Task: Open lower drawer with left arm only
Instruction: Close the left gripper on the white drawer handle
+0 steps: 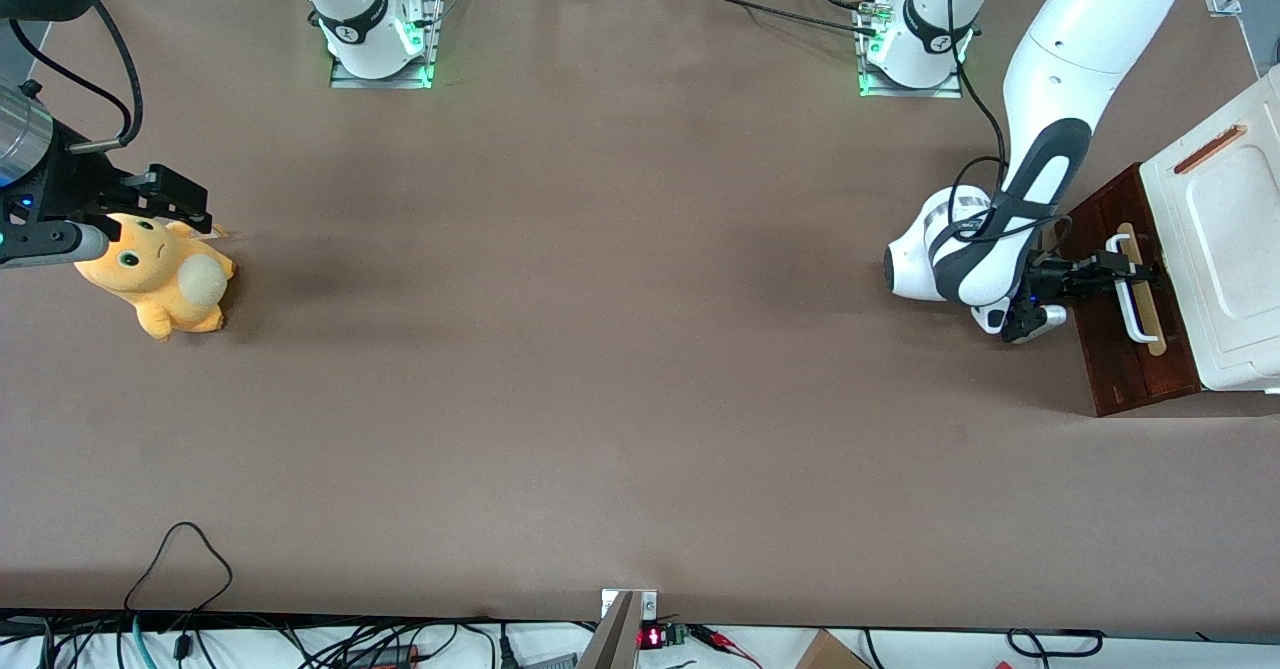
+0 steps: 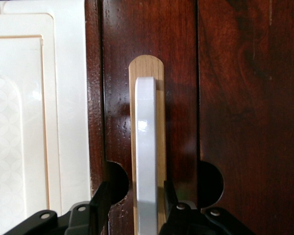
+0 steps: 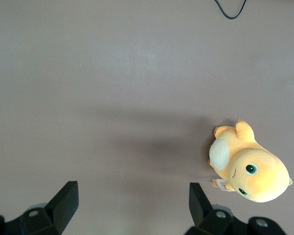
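Observation:
The lower drawer (image 1: 1110, 359) has a dark reddish-brown front with a white bar handle (image 1: 1138, 314) on a pale wood strip (image 2: 159, 112). It sits at the working arm's end of the table, under a white panel (image 1: 1230, 249). My left gripper (image 1: 1135, 271) reaches level at the drawer front, and its black fingers (image 2: 103, 196) straddle the white handle (image 2: 146, 147). The gripper (image 2: 136, 196) is open. One finger has a clear gap to the bar, and the other stands close beside it. The left arm (image 1: 1060, 99) bends down from its base.
A white cabinet top with a small copper-coloured strip (image 1: 1210, 149) stands above the drawer. A yellow plush toy (image 1: 165, 279) lies toward the parked arm's end of the table. Cables (image 1: 180, 569) trail along the table edge nearest the camera.

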Robot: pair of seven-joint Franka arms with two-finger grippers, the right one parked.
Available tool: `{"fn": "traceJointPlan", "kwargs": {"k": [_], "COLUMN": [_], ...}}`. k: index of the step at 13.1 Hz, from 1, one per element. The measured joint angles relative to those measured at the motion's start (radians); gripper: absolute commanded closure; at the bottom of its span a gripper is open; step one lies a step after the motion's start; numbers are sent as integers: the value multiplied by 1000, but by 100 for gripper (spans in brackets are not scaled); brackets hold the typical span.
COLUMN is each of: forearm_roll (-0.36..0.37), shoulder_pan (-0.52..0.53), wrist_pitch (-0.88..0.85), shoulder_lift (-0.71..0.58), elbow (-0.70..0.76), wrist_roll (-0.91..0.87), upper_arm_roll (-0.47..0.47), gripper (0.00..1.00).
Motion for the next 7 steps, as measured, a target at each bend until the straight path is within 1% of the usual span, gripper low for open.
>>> {"fn": "traceJointPlan", "kwargs": {"k": [5,7], "forearm_roll": [7,8], "shoulder_pan": [0,0], "wrist_pitch": [5,5], "shoulder_lift": [6,6], "elbow": [-2,-2], "wrist_roll": [0,0], "upper_arm_roll": [0,0], "gripper": [55,60]}}
